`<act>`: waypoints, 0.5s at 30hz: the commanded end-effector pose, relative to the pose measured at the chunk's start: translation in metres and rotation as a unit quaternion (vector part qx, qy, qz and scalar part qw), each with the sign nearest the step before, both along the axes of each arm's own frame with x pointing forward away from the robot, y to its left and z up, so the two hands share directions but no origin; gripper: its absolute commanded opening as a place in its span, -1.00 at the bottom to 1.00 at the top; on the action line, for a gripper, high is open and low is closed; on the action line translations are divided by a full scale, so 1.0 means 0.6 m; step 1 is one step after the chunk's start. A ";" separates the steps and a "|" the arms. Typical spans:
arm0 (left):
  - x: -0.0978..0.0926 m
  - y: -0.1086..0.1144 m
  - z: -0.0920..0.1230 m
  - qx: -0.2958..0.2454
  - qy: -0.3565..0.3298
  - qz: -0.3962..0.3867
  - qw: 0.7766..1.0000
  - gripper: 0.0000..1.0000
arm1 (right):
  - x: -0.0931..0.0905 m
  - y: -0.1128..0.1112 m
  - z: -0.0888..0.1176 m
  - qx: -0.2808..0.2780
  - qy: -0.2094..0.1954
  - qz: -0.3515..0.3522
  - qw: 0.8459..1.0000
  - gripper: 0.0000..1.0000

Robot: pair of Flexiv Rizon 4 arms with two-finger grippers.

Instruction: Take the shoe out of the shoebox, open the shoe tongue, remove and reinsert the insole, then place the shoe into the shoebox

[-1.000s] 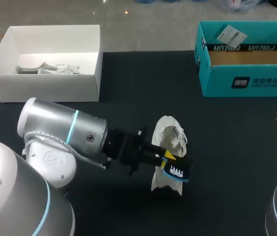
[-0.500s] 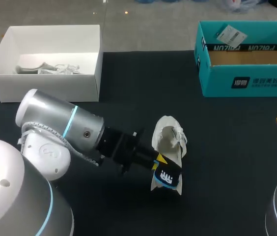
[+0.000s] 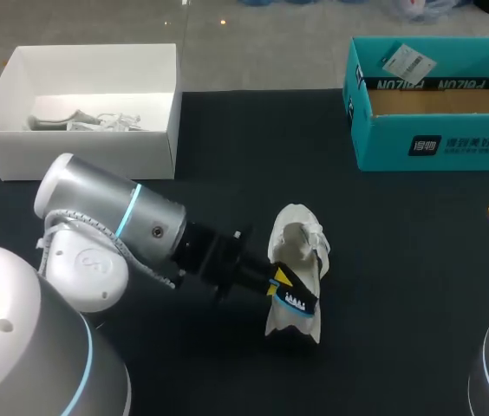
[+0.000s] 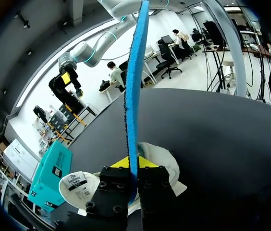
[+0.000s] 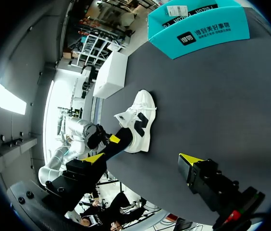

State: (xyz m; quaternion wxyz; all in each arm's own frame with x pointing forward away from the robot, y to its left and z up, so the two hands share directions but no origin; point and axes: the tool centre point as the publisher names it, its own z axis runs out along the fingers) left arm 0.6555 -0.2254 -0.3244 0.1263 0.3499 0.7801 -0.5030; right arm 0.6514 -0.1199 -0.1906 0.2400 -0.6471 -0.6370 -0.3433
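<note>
The shoe (image 3: 301, 247) lies unboxed just beneath my left gripper (image 3: 284, 284), whose fingers are pinched tight on the insole (image 3: 302, 302) at its heel opening, so I judge reseating and reboxing remain.

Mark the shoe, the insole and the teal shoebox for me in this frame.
shoe (image 3: 314, 263), head view, white side of the upper
insole (image 3: 302, 302), head view, its black patterned face
teal shoebox (image 3: 453, 143), head view, the front wall
</note>
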 end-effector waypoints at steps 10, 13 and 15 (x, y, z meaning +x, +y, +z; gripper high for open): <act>0.026 -0.025 -0.022 -0.011 0.024 0.024 0.999 -1.00 | -0.003 0.001 0.000 -0.001 -0.001 -0.001 1.000 1.00; 0.030 -0.026 -0.027 -0.010 0.024 0.029 0.999 -1.00 | -0.003 0.001 0.000 -0.001 -0.001 -0.001 1.000 1.00; 0.033 -0.026 -0.029 -0.011 0.024 0.037 0.999 -1.00 | -0.003 0.001 0.000 -0.001 -0.001 -0.001 1.000 1.00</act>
